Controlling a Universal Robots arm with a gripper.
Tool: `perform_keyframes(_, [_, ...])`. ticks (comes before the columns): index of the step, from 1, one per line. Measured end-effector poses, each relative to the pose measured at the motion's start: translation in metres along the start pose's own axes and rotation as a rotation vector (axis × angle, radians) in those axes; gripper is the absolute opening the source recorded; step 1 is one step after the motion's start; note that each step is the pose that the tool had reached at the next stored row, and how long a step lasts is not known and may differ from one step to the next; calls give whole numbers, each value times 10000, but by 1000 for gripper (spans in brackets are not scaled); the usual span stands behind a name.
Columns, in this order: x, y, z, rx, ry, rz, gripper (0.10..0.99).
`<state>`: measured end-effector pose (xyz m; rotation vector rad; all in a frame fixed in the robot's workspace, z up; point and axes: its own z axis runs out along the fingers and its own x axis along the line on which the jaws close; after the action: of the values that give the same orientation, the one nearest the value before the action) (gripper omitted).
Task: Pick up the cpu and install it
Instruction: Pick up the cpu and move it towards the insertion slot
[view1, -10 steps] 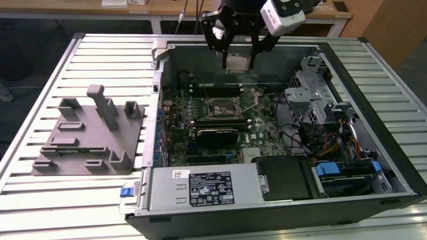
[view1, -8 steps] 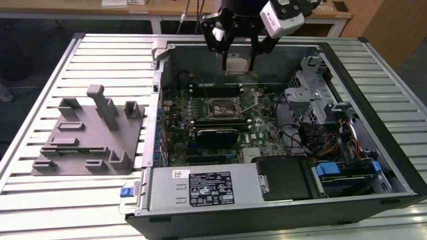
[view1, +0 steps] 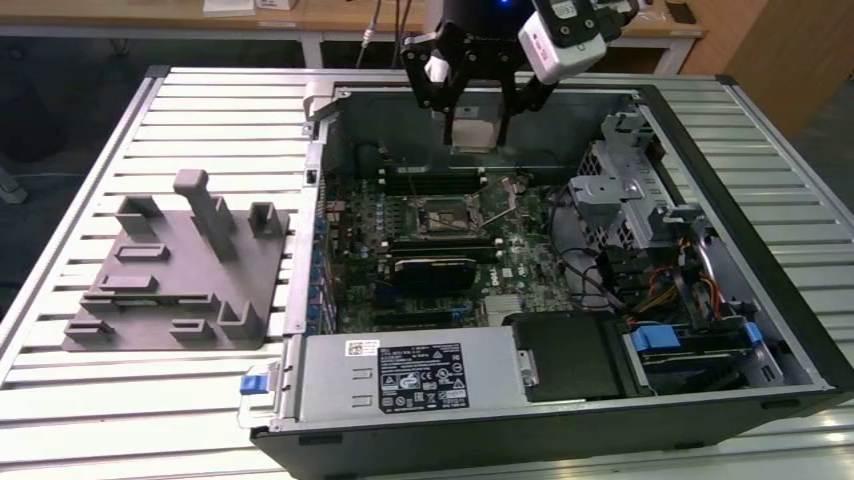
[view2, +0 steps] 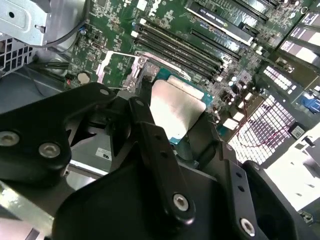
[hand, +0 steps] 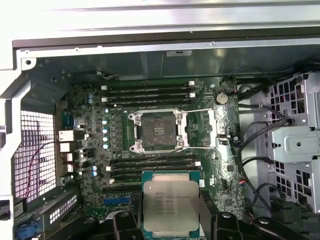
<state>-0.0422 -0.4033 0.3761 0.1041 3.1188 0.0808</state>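
My gripper (view1: 477, 122) hangs above the far part of the open computer case and is shut on the cpu (view1: 477, 132), a small flat square chip with a pale metal top. Both wrist views show the cpu (hand: 171, 202) (view2: 176, 106) held by two opposite edges between the black fingers (hand: 125, 222). The motherboard's socket (hand: 156, 131) lies below with its metal frame swung open and its dark square bed bare. In the exterior view the socket (view1: 441, 214) sits below the gripper, and the chip is well above the board.
The case (view1: 747, 395) lies on its side on a slatted metal table (view1: 80, 400). Memory slots (hand: 150, 95) flank the socket. Cables (hand: 255, 145) and a metal drive cage (hand: 297, 130) stand beside the board. A grey fixture (view1: 174, 270) rests at the exterior view's left.
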Motion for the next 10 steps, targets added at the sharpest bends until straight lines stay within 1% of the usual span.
perform_keyframes(4, [0,-2,26,2,-1,-1,541])
perform_keyframes(10, [2,-3,131,57,-3,-2,541])
